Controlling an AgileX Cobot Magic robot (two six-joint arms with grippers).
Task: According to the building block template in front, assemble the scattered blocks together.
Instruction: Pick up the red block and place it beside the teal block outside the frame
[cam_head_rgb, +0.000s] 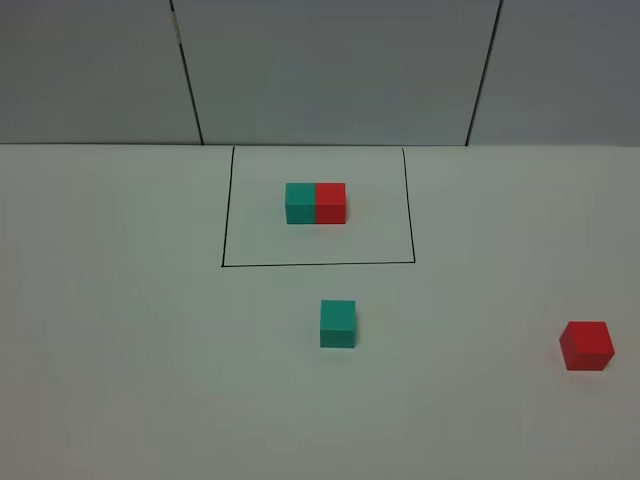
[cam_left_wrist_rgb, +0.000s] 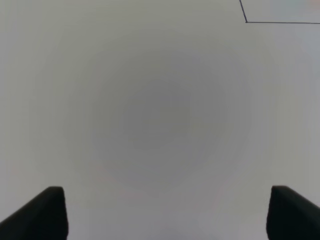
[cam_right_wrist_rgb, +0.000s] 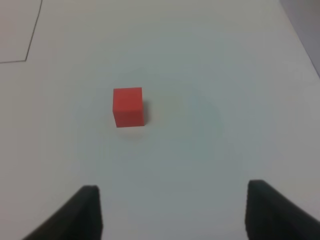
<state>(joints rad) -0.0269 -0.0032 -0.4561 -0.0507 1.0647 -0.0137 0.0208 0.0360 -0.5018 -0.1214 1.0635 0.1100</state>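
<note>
The template (cam_head_rgb: 315, 203) is a teal-green cube joined to a red cube, inside a thin black drawn rectangle (cam_head_rgb: 222, 240) at the back middle of the white table. A loose teal-green cube (cam_head_rgb: 338, 324) sits just in front of the rectangle. A loose red cube (cam_head_rgb: 586, 346) sits at the far right; it also shows in the right wrist view (cam_right_wrist_rgb: 128, 107). My right gripper (cam_right_wrist_rgb: 172, 212) is open and empty, some way short of the red cube. My left gripper (cam_left_wrist_rgb: 167, 212) is open and empty over bare table. Neither gripper shows in the exterior view.
The white table (cam_head_rgb: 120, 330) runs up to a grey panelled wall (cam_head_rgb: 330, 70) at the back. A corner of the black rectangle shows in the left wrist view (cam_left_wrist_rgb: 246, 21) and in the right wrist view (cam_right_wrist_rgb: 26, 59).
</note>
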